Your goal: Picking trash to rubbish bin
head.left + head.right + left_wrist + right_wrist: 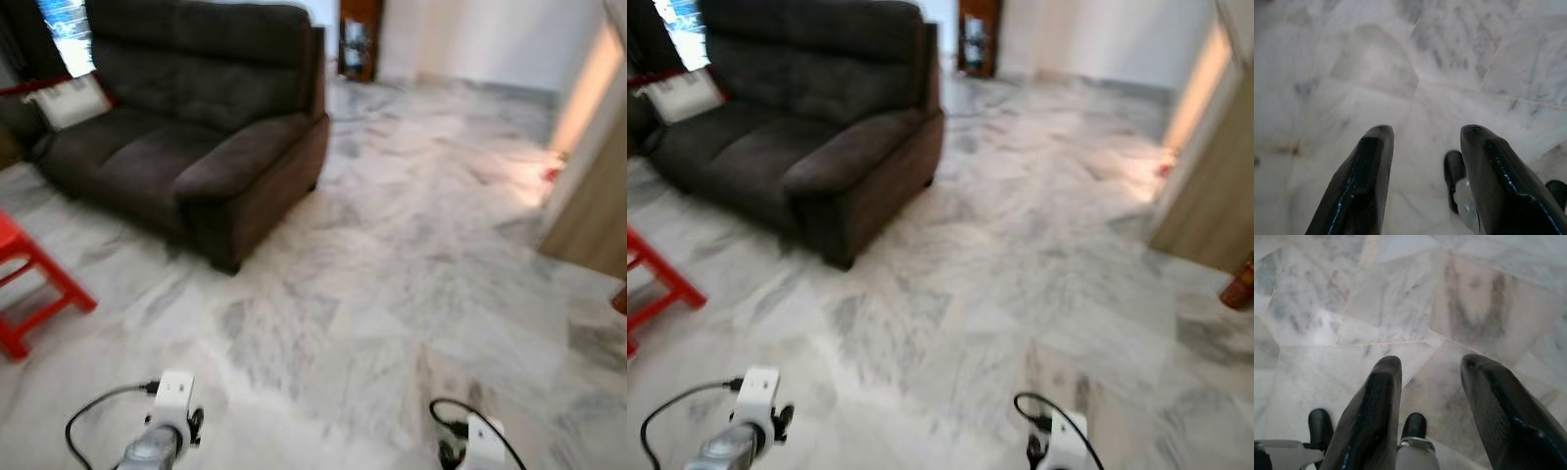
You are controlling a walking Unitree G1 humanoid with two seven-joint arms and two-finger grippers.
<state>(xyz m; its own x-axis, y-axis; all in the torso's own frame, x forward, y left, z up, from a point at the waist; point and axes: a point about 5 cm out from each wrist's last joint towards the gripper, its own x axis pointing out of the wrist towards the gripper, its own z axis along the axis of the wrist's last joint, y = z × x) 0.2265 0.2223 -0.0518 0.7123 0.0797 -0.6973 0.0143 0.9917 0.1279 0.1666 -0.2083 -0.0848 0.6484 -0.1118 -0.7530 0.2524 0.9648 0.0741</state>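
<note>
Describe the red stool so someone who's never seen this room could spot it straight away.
Start at the big dark grey fabric sofa standing on the pale marble floor on the robot's left. In front of the sofa, at the far left edge of the head views, stands the bright red stool, partly cut off by the frame. It is the most vivid colour on that side, against the dark sofa and the grey-white tiles.

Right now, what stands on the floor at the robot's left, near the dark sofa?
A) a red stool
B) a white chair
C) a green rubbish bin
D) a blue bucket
A: a red stool stands on the marble floor at the left edge of the left eye view, in front of the dark sofa.
</note>
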